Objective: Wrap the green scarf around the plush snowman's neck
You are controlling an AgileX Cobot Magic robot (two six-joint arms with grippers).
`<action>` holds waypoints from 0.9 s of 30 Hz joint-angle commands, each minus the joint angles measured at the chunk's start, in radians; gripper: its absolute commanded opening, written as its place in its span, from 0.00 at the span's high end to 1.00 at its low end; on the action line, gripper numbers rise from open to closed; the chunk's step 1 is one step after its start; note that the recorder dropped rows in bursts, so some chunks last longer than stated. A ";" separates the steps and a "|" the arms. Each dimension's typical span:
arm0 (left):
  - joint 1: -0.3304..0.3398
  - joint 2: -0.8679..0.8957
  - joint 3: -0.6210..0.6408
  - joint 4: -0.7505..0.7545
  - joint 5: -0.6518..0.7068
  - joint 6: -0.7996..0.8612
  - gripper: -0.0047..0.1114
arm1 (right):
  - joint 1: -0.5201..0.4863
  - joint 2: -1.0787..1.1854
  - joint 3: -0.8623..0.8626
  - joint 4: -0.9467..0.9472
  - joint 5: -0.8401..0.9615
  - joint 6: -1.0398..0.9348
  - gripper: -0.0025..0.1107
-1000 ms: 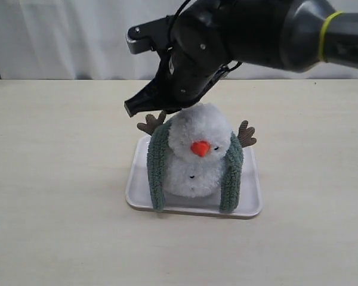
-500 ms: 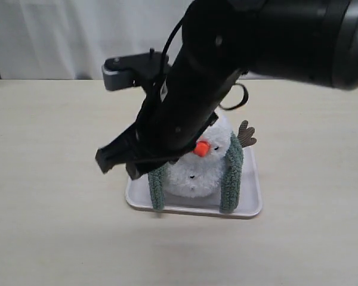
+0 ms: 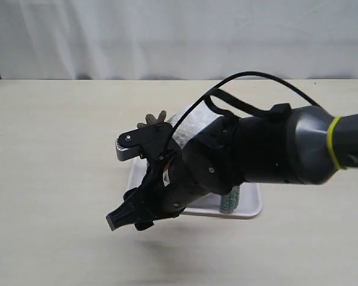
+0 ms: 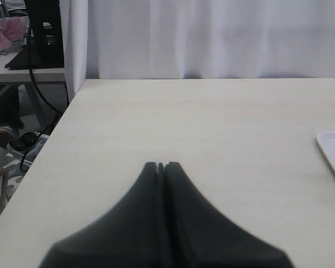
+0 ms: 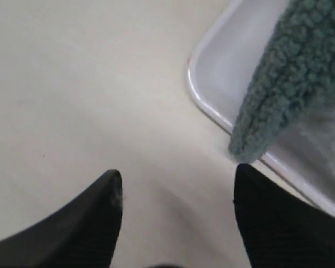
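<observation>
The plush snowman (image 3: 194,121) stands on the white tray, mostly hidden behind my right arm; only its fluffy head top and one brown twig arm (image 3: 153,122) show. Of the green scarf, one end (image 3: 230,200) hangs down onto the tray on the right, and the other end (image 5: 276,89) hangs over the tray's corner in the right wrist view. My right gripper (image 3: 126,219) (image 5: 178,176) is open and empty, low over the table just off the tray's front left corner, with that scarf end just beyond one fingertip (image 5: 244,174). My left gripper (image 4: 161,166) is shut on nothing over bare table.
The white tray (image 3: 251,207) (image 5: 207,100) lies mid-table; its corner (image 4: 334,149) shows in the left wrist view. A black cable (image 3: 250,76) loops above my right arm. The table's edge, a curtain and clutter beyond (image 4: 39,33) appear in the left wrist view.
My right arm has swung down from above the snowman's head to the tray's front left, low over the table, and now covers most of the snowman and one scarf end.
</observation>
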 commanded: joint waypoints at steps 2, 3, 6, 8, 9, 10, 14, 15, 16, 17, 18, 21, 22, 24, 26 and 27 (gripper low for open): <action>0.002 -0.003 0.004 0.000 -0.010 -0.008 0.96 | -0.017 0.053 0.009 -0.127 -0.096 0.100 0.50; 0.002 -0.003 0.004 0.000 -0.010 -0.008 0.96 | -0.027 0.064 0.009 -0.139 -0.096 0.105 0.50; 0.002 -0.003 0.004 0.000 -0.010 -0.008 0.96 | -0.039 0.090 0.009 -0.139 -0.110 0.105 0.50; 0.002 -0.003 0.004 0.000 -0.010 -0.008 0.96 | -0.039 0.101 0.009 -0.151 -0.140 0.105 0.50; 0.002 -0.003 0.004 0.000 -0.010 -0.008 0.96 | -0.039 0.109 0.009 -0.153 -0.160 0.105 0.50; 0.002 -0.003 0.004 0.000 -0.010 -0.008 0.96 | -0.039 0.113 0.009 -0.157 -0.179 0.105 0.50; 0.002 -0.003 0.004 0.000 -0.010 -0.008 0.96 | -0.039 0.132 0.009 -0.163 -0.233 0.105 0.50; 0.002 -0.003 0.004 0.000 -0.010 -0.008 0.96 | -0.039 0.134 0.009 -0.163 -0.238 0.105 0.50; 0.002 -0.003 0.004 0.000 -0.010 -0.008 0.96 | -0.039 0.140 0.009 -0.165 -0.238 0.105 0.50; 0.002 -0.003 0.004 0.000 -0.010 -0.008 0.96 | -0.046 0.143 0.009 -0.165 -0.238 0.105 0.51; 0.002 -0.003 0.004 0.000 -0.010 -0.008 0.96 | -0.048 0.146 0.009 -0.165 -0.234 0.105 0.52; 0.002 -0.003 0.004 0.000 -0.010 -0.008 0.96 | -0.070 0.148 0.009 -0.165 -0.207 0.105 0.61; 0.002 -0.003 0.004 0.000 -0.010 -0.008 0.96 | -0.075 0.148 0.009 -0.165 -0.203 0.105 0.64; 0.002 -0.003 0.004 0.000 -0.010 -0.008 0.96 | -0.086 0.148 0.009 -0.165 -0.203 0.105 0.73; 0.002 -0.003 0.004 0.000 -0.010 -0.008 0.96 | -0.086 0.148 0.009 -0.165 -0.206 0.105 0.82; 0.002 -0.003 0.004 0.000 -0.010 -0.008 0.96 | -0.086 0.148 0.009 -0.165 -0.218 0.105 0.87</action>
